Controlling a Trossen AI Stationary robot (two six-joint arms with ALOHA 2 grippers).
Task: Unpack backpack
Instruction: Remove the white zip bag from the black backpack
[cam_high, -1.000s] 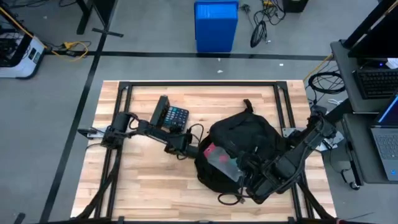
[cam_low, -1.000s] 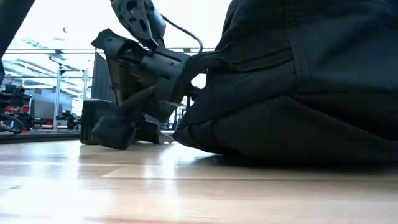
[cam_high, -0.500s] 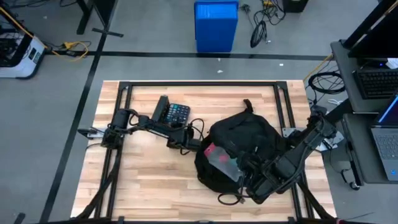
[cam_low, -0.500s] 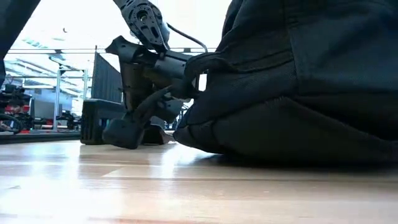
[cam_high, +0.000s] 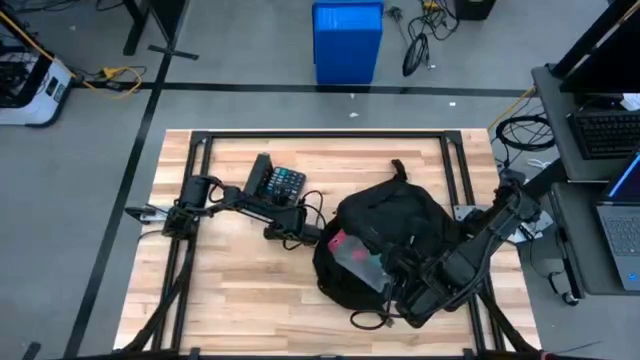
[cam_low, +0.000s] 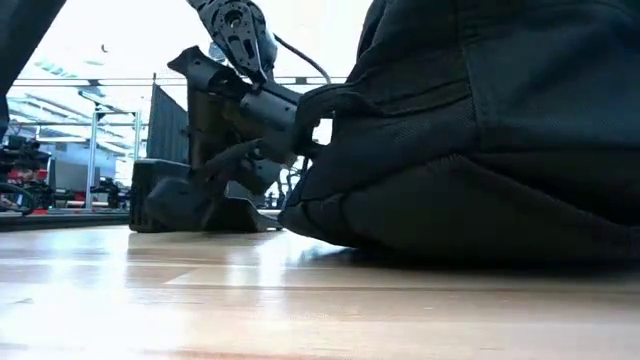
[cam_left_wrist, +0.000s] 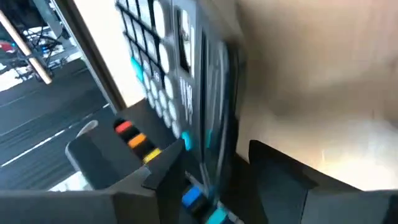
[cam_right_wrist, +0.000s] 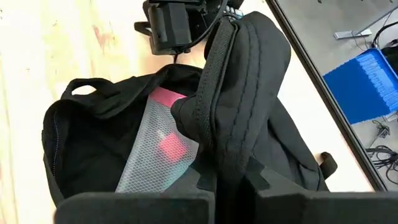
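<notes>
The black backpack (cam_high: 390, 235) lies on its back at the table's right half, its mouth held agape. Inside shows a clear mesh pouch with something pink in it (cam_right_wrist: 163, 149). My right gripper (cam_right_wrist: 227, 180) is shut on the backpack at its near right side (cam_high: 398, 272). A calculator (cam_high: 283, 184) with coloured keys lies on the wood left of the backpack. My left gripper (cam_high: 287, 222) stands open at the calculator's near end, and the blurred calculator (cam_left_wrist: 199, 106) fills the gap between its fingers. My left gripper has a finger (cam_left_wrist: 292, 180) on either side of the calculator's near end, coming level from the table's near side. Blur keeps me from telling whether it touches. My right gripper pinches a thick, padded, seamed fold of the backpack's opening edge (cam_right_wrist: 231, 163) between its two fingers, several layers together. It comes from the table's near right side. The fold stands raised above the bag's body, which rests on the table.
Black frame rails (cam_high: 320, 136) run along the table's far edge and sides. A strap loop (cam_high: 372, 320) trails from the backpack toward the near edge. Bare wood (cam_high: 240, 300) lies at the near left. A blue bin (cam_high: 347, 40) stands on the floor beyond the table.
My left gripper has gone a little toward the table's far edge, up to the calculator. The backpack and my right gripper have kept still.
</notes>
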